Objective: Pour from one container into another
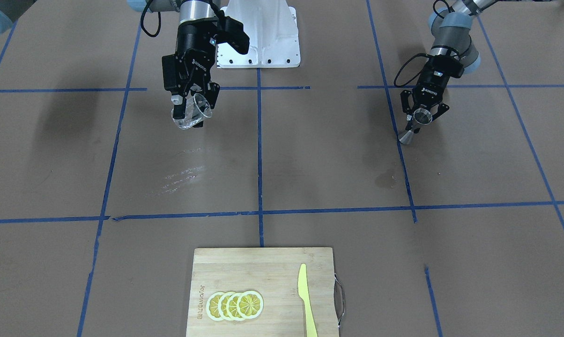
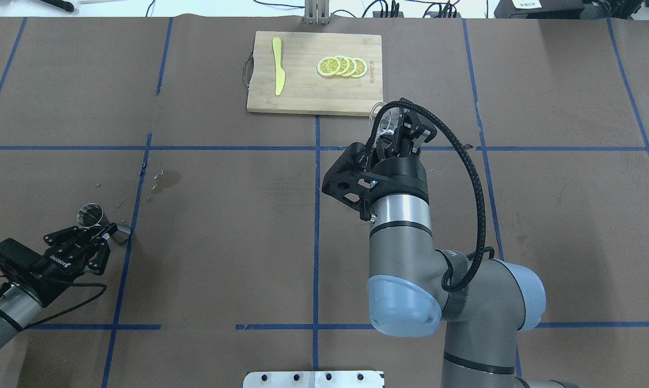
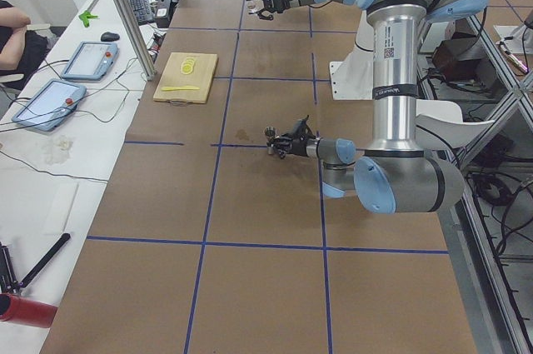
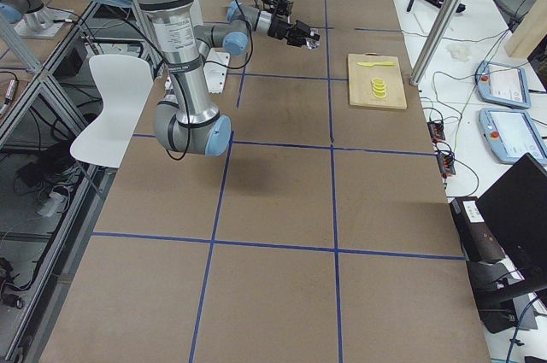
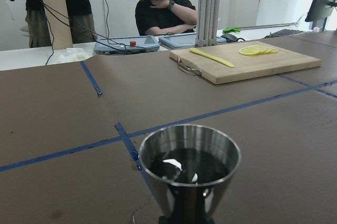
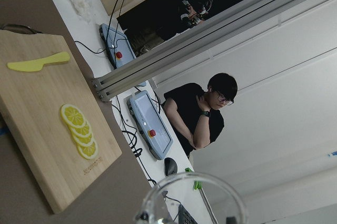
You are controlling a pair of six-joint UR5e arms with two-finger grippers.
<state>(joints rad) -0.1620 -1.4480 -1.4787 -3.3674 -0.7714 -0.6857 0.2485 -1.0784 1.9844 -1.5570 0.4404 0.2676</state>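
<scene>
The clear glass tumbler (image 1: 191, 112) hangs tilted above the table, and my right gripper (image 1: 195, 105) is shut on it. From overhead the tumbler (image 2: 384, 116) pokes out past that gripper (image 2: 392, 123), just short of the cutting board. Its rim (image 6: 195, 198) fills the bottom of the right wrist view. The steel hourglass jigger (image 1: 415, 125) is low by a blue tape line at the table's left side. My left gripper (image 1: 420, 122) is shut on its waist. The jigger's upper cup (image 5: 189, 163) shows something dark and shiny inside. I cannot tell whether the jigger (image 2: 102, 222) rests on the table.
A wooden cutting board (image 1: 244, 271) with lemon slices (image 1: 235, 305) and a yellow knife (image 1: 305, 299) lies at the far middle edge. A damp stain (image 1: 385, 179) and pale streaks (image 1: 183, 172) mark the brown paper. One person sits and another stands at a side table with tablets (image 5: 126, 44).
</scene>
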